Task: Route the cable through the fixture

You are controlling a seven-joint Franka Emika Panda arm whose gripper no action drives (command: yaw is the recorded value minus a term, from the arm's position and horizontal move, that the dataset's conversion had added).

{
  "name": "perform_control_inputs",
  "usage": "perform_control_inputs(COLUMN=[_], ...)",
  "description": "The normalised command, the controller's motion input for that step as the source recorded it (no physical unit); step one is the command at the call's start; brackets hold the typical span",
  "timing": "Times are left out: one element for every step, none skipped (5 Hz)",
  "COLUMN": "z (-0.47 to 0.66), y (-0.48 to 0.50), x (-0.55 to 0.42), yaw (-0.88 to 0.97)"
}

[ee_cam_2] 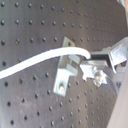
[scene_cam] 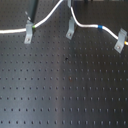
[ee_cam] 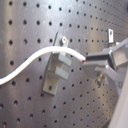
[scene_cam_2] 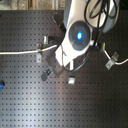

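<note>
i see the gripper (ee_cam: 89, 61) with jaws clamped on the cable (ee_cam: 35, 59), just beside a clip (ee_cam: 56, 70) on the board (ee_cam: 25, 25).

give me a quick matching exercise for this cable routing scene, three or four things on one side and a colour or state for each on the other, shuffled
Things:
1. cable
2. blue band
3. perforated board
4. end effector

Colour or state:
A. dark, dotted with holes
B. long, thin and white
C. shut on the cable, next to a metal clip
D. short coloured mark on the cable between two clips

Pairs: 1-B, 2-D, 3-A, 4-C
</note>
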Motion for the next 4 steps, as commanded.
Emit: perform_control_inputs(z=[0.07,0.02,0.41,0.42], y=[0.042,0.03,0.173,0.163], x=[-0.186,-0.028,-0.15,-0.134], yaw=[-0.08,0.0,0.1,0.0])
